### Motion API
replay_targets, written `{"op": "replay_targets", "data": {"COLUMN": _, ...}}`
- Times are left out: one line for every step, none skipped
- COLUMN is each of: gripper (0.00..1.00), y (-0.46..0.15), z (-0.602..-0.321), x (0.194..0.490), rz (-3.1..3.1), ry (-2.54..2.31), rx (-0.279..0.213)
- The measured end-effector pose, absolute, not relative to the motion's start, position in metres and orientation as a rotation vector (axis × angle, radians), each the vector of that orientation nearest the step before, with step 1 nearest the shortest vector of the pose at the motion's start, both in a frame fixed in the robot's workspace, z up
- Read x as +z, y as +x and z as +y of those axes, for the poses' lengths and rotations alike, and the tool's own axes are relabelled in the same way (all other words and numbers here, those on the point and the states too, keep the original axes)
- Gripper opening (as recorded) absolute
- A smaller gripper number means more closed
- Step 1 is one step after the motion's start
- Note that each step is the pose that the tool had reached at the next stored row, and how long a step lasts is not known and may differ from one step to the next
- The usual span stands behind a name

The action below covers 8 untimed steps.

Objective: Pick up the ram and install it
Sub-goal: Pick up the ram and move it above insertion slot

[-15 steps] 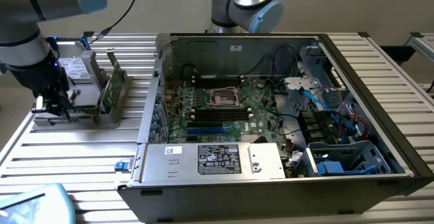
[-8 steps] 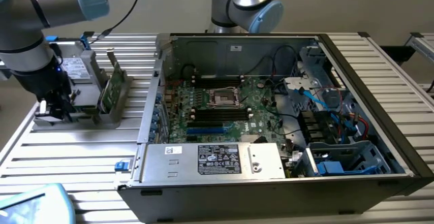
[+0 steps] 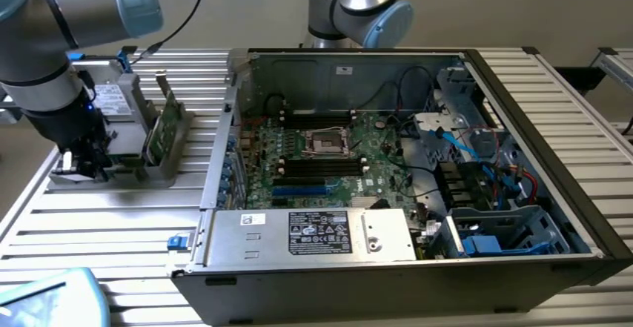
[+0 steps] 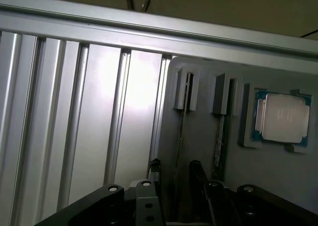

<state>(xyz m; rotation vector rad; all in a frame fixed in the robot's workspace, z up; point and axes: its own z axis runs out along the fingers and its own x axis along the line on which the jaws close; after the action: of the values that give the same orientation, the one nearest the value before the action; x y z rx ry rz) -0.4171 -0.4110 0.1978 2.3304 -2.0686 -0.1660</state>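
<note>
Jaws are partly open and clamping nothing. The gripper point(image 3: 81, 165) hangs at the exterior view's left, over the grey holder point(image 3: 138, 173). In the wrist view the fingers point(image 4: 155, 167) sit either side of a thin dark stick point(image 4: 181, 126); can't tell if they touch it. Next over, the ram point(image 3: 163, 130) stands on its long edge in the holder's slots, long axis running left to right in the exterior view, alongside the open PC case point(image 3: 396, 290). A CPU point(image 4: 280, 117) sits on the holder too.
</note>
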Motion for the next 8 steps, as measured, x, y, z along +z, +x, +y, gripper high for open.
{"op": "replay_targets", "data": {"gripper": 0.37, "y": -0.4170, "z": -0.4109, "x": 0.1978, "rz": -2.068, "ry": 2.330, "rx": -0.168}}
{"op": "replay_targets", "data": {"gripper": 0.37, "y": -0.4169, "z": -0.4108, "x": 0.1977, "rz": -2.067, "ry": 2.329, "rx": -0.169}}
{"op": "replay_targets", "data": {"gripper": 0.37, "y": -0.4168, "z": -0.4107, "x": 0.1976, "rz": -2.067, "ry": 2.328, "rx": -0.170}}
{"op": "replay_targets", "data": {"gripper": 0.37, "y": -0.4167, "z": -0.4105, "x": 0.1974, "rz": -2.067, "ry": 2.328, "rx": -0.171}}
{"op": "replay_targets", "data": {"gripper": 0.37, "y": -0.4164, "z": -0.4103, "x": 0.1969, "rz": -2.067, "ry": 2.328, "rx": -0.172}}
{"op": "replay_targets", "data": {"gripper": 0.37, "y": -0.4159, "z": -0.4099, "x": 0.1963, "rz": -2.066, "ry": 2.328, "rx": -0.173}}
{"op": "replay_targets", "data": {"gripper": 0.37, "y": -0.4154, "z": -0.4096, "x": 0.1956, "rz": -2.066, "ry": 2.327, "rx": -0.174}}
{"op": "replay_targets", "data": {"gripper": 0.37, "y": -0.4151, "z": -0.4093, "x": 0.1950, "rz": -2.066, "ry": 2.327, "rx": -0.175}}
